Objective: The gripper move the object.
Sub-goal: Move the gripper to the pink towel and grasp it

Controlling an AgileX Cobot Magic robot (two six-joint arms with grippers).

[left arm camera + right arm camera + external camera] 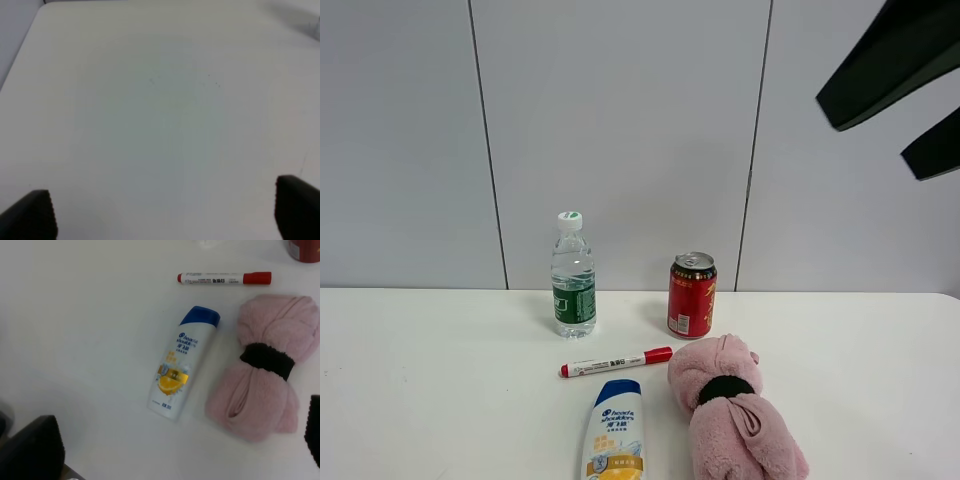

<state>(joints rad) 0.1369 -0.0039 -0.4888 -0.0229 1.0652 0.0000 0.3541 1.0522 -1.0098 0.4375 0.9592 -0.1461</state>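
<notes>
The pink fluffy bundle (732,415) with a black band round its middle lies on the white table (440,380) at the front, right of centre. It also shows in the right wrist view (262,385). My right gripper (172,442) is open and empty, high above the table, with the bundle and the shampoo bottle between its fingers' lines of sight. Two black fingers (880,60) show at the top right of the exterior view, well above the bundle. My left gripper (165,212) is open and empty over bare table.
A white-and-blue shampoo bottle (613,430) lies left of the bundle. A red marker (616,362) lies behind it. A water bottle (573,277) and a red can (692,295) stand further back near the wall.
</notes>
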